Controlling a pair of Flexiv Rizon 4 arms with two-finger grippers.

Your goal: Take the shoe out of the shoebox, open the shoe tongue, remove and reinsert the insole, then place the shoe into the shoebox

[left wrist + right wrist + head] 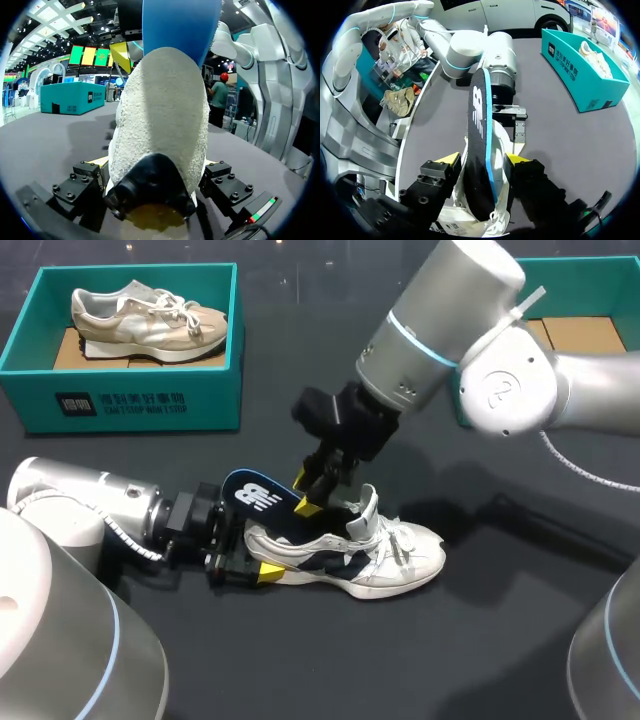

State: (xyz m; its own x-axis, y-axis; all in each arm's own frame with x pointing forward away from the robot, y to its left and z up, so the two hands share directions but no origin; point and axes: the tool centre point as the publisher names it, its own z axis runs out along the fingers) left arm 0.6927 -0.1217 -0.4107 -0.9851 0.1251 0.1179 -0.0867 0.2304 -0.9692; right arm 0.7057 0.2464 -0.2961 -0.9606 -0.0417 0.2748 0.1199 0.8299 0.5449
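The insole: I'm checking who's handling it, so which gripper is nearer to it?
Right. The right gripper is open around the insole, which slants up out of the white shoe; the left gripper clamps the shoe's heel, just below the insole's raised end.

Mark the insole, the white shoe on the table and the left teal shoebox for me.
insole (pixel 255 497), head view, on its dark printed face.
white shoe (pixel 395 558), head view, on its side near the toe.
left shoebox (pixel 130 405), head view, on its front wall.

White shoe (pixel 370 558) on dark table (pixel 300 660), left hand (pixel 258 556) gripping its heel, right hand (pixel 305 496) open around navy insole (pixel 250 496)
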